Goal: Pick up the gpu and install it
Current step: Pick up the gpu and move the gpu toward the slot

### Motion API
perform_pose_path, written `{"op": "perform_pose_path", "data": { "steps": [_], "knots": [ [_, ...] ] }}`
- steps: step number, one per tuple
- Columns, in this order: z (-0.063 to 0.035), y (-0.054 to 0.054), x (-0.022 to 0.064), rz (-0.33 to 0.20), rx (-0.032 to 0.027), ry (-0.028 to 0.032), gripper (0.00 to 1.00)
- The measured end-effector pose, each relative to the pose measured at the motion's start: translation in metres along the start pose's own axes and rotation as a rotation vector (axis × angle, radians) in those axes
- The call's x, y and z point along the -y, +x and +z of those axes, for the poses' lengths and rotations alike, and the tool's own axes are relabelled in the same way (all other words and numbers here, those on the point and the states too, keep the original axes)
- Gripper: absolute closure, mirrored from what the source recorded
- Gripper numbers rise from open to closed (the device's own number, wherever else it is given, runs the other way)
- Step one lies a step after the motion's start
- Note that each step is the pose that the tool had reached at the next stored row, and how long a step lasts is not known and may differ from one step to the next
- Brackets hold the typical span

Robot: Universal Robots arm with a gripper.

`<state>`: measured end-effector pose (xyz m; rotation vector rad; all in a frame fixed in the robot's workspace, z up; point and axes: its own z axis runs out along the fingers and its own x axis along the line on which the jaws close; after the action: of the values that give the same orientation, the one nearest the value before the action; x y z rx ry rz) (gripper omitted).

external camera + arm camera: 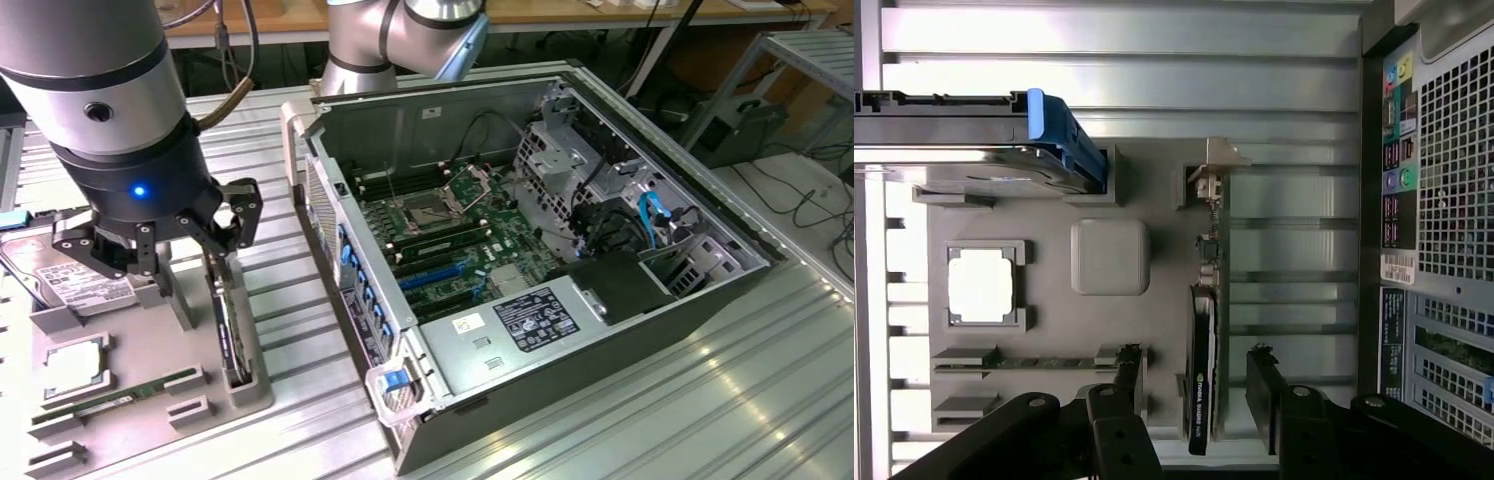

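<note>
One graphics card (1204, 300) stands on edge in one gray tray (1154, 310); the one gripper (1194, 365), spread wide, straddles it without touching.

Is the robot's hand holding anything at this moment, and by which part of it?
Nothing is held. The hand is open, with one finger on each side of the upright gpu, not touching it.

I see the gpu (230, 335) (1201, 360) standing on its long edge in the exterior view's lower left: thin, dark-faced, silver bracket at one end.
</note>
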<state>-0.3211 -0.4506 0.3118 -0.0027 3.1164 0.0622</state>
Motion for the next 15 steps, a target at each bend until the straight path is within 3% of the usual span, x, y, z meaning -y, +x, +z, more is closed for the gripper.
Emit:
{"op": "perform_pose_path", "data": {
  "steps": [15],
  "knots": [
    [0.0085,0.0002,0.001,0.0,0.0,-0.0013,0.45]
  ]
}}
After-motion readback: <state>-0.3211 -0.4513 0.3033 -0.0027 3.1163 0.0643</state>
